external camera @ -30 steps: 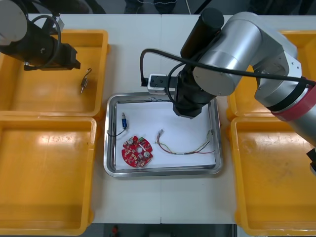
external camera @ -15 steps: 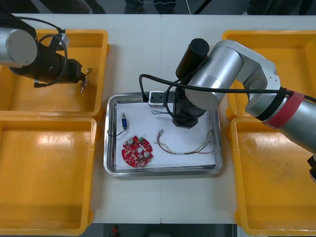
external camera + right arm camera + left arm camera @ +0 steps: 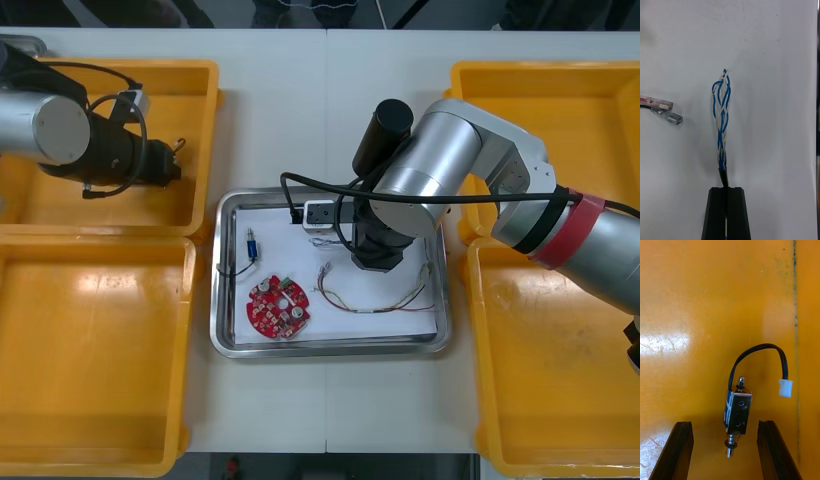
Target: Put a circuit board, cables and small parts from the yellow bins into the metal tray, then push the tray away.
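**Two pairs of jaws: one clenched on a cable, one released around a part**

1. Right jaws: clenched on the black-sleeved end of the blue and white cable (image 3: 722,123). The fingers (image 3: 715,213) are pressed close together, with only the sleeve between them. The twisted length runs out from them over the white lining of the metal tray (image 3: 216,300). Whether it touches the lining cannot be told.
2. Left jaws: released, low inside the far left yellow bin (image 3: 100,215). The fingers (image 3: 675,453) stand apart on either side of a small metal part (image 3: 737,414) and touch it on neither side. A black lead (image 3: 756,350) arches from the part to a white plug (image 3: 785,388).
3. Red and yellow cable (image 3: 375,300): lies in the tray. Its clear end connectors (image 3: 662,108) are off to one side of the held cable.
4. Circuit board (image 3: 279,308): round and red, in the tray toward its near left corner.
5. Second small metal part (image 3: 250,245): at the tray's left side, with a thin black lead of its own.
6. Tray position: on the worktop (image 3: 300,110), between the bins, with the right arm bent over its far half.
7. Other bins: near left (image 3: 90,340), far right (image 3: 520,100), near right (image 3: 560,370).
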`<state>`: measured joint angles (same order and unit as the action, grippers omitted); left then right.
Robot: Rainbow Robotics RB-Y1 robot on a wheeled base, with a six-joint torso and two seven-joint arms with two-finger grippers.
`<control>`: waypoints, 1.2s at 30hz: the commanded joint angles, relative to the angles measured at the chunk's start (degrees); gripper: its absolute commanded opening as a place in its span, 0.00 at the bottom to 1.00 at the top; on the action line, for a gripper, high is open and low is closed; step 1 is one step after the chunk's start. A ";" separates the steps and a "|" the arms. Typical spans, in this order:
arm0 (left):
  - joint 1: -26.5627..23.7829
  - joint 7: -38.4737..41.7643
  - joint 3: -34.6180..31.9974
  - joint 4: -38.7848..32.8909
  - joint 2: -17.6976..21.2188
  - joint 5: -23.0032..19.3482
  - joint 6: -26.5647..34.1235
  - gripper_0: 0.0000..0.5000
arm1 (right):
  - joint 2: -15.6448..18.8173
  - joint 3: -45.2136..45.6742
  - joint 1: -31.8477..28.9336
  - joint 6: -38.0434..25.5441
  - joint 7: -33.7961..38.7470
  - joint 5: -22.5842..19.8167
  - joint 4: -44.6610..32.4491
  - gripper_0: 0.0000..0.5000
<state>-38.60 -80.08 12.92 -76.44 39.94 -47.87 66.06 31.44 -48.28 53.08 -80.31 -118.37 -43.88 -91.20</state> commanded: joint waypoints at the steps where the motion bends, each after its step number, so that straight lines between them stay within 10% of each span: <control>1: 0.46 -6.58 1.93 -0.46 1.99 0.05 -2.43 1.00 | -0.41 -0.67 2.38 -0.02 -2.57 1.43 -1.26 0.42; 5: 0.46 -6.14 2.98 -0.38 2.08 0.32 -4.18 1.00 | -0.41 -0.67 2.38 -0.28 -2.21 2.14 -1.35 1.00; 24: 0.46 -7.29 5.62 1.47 1.99 1.11 -7.96 1.00 | -0.06 5.66 2.47 -6.35 -0.81 1.26 -5.74 1.00; 25: 0.55 -7.29 5.62 1.47 1.99 1.11 -7.96 0.88 | -0.06 6.36 2.47 -7.31 -0.72 1.17 -6.35 1.00; 28: 0.46 -7.37 5.62 1.47 2.08 1.02 -7.96 0.01 | -0.15 8.56 2.47 -10.48 0.07 1.26 -8.29 1.00; 36: 0.55 -7.37 5.27 1.47 2.16 0.76 -7.70 0.00 | -0.59 16.73 2.65 -20.59 6.49 -1.91 -9.78 1.00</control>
<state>-38.61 -80.09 17.00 -75.51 40.36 -47.29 58.36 31.43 -36.10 53.32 -98.33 -117.55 -43.98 -99.03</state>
